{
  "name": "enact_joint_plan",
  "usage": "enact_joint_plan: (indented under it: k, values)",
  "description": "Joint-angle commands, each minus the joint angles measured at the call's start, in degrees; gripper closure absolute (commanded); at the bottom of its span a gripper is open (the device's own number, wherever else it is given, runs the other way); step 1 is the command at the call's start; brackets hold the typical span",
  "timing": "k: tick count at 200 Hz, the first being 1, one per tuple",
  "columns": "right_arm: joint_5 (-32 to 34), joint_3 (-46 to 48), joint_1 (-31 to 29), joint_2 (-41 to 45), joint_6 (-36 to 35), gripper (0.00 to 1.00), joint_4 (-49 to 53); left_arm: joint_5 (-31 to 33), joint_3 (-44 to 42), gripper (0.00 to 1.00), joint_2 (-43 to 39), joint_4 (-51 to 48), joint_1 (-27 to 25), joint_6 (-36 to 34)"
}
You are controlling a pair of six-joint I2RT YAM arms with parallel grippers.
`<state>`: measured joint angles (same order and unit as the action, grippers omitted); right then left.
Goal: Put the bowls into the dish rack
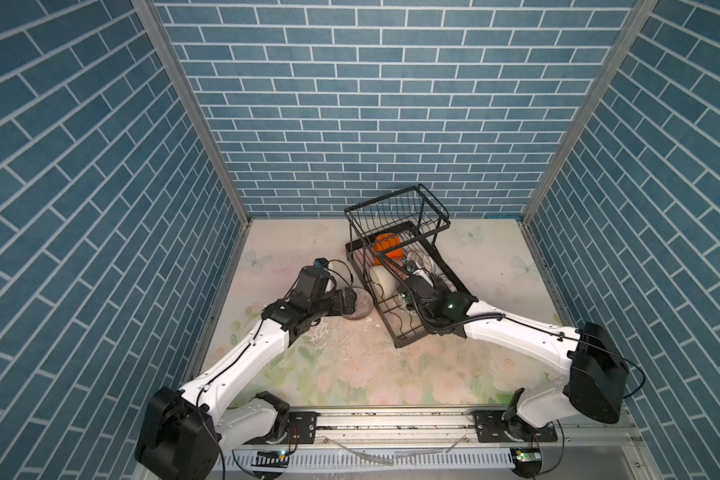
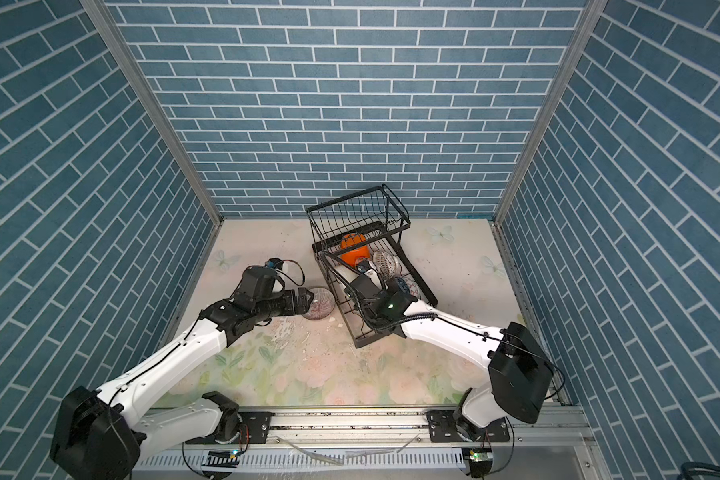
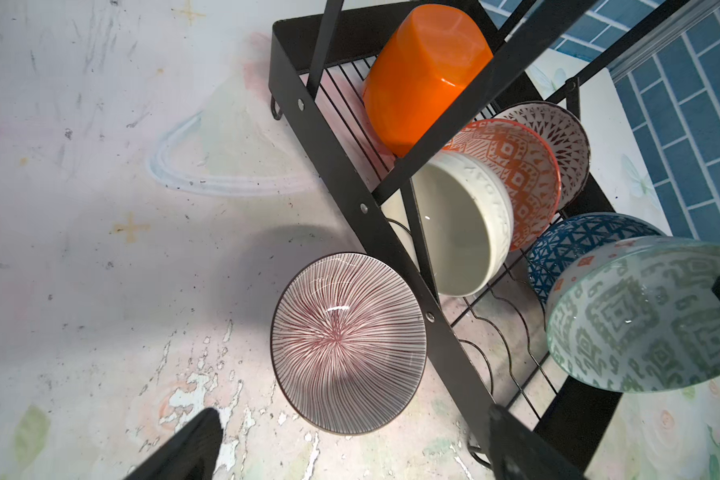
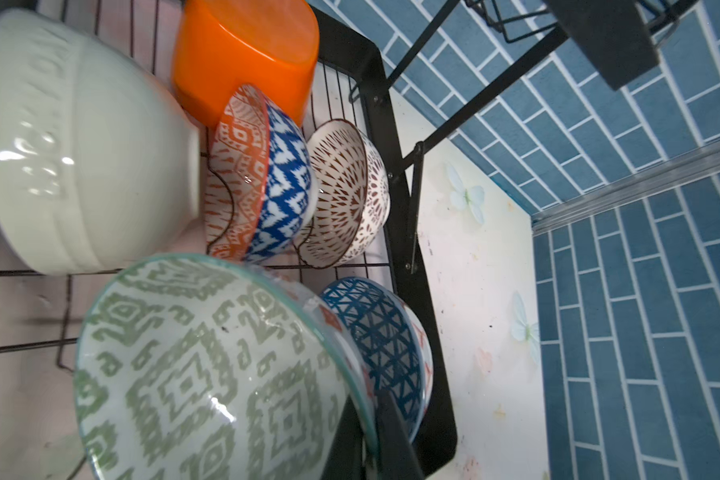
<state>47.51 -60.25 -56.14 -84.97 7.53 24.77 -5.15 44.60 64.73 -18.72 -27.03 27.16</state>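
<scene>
The black wire dish rack (image 1: pixel 396 337) (image 2: pixel 360 338) stands near the middle of the table, a little back. In its lower tray the orange bowl (image 3: pixel 425 75), cream bowl (image 3: pixel 458 224), orange-red bowl (image 3: pixel 516 166), brown-patterned bowl (image 4: pixel 341 187) and blue lattice bowl (image 4: pixel 375 332) stand on edge. My right gripper (image 4: pixel 371 415) is shut on the rim of the grey-green bowl (image 4: pixel 208 374), tilted over the tray beside the blue one. A red-striped bowl (image 3: pixel 348 349) (image 1: pixel 357 306) sits upright on the table against the rack's side. My left gripper (image 3: pixel 352 440) hangs open just short of it.
The rack's raised basket (image 1: pixel 395 208) overhangs the far end of the tray, and its slanted struts (image 3: pixel 441 137) cross above the bowls. The floral table (image 1: pixel 350 374) ends at blue brick walls on three sides. A rail (image 1: pixel 391 419) runs along the front.
</scene>
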Motion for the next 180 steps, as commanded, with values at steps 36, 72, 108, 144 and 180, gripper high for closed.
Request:
enact_joint_plan:
  k: [36,72,108,144,180]
  values:
    - [11.00,5.95,-0.37,3.29,-6.45,1.00,-7.38,2.05,-1.74,0.00,-0.73,2.18,0.54,-1.18]
    - [13.42,8.33,-0.59,4.11,-10.04,1.00,-10.97,2.88,-1.95,0.00,-0.39,3.09,0.60,-1.87]
    - [17.81,10.44,-1.51,2.65,-14.72,1.00,-16.29,2.91,-2.93,0.00,-0.40,5.55,1.01,-1.57]
    - [18.81,11.64,-1.77,1.30,-17.31,1.00,-20.50,2.26,-3.20,0.00,0.19,5.91,1.70,-1.32]
    - [19.07,12.16,-1.78,0.13,-19.80,1.00,-23.65,1.81,-3.64,0.00,0.31,6.15,1.94,-1.06]
